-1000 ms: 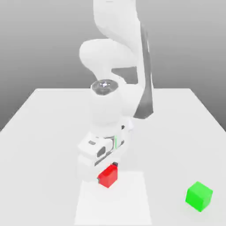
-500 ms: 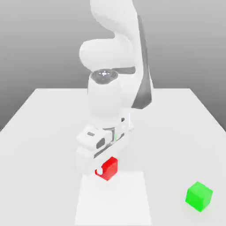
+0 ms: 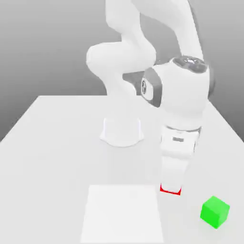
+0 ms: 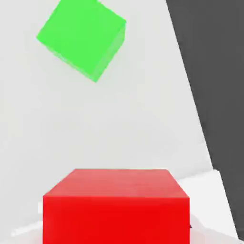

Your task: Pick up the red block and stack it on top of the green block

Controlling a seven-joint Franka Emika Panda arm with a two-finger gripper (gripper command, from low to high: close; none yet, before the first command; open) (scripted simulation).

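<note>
Panel, flat, smooth, white [image 3: 123, 214], at exterior view's six o'clock. White two-finger gripper [image 3: 171, 185], five o'clock, closed on glossy red plain-faced cube [image 4: 116, 219], presumably gripped for carrying to stack. Bright-green plain-faced cube [image 3: 214, 212], between four and five, sits on smooth pale table [image 3: 43, 190], free as base; its edges seem turned against red's, so wrist may need twisting.

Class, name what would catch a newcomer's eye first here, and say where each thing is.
First, the bright green cube, near the exterior view's right edge. Next, the glossy red cube, held in the tool. Then the large white robot arm reaching down above it.
</note>
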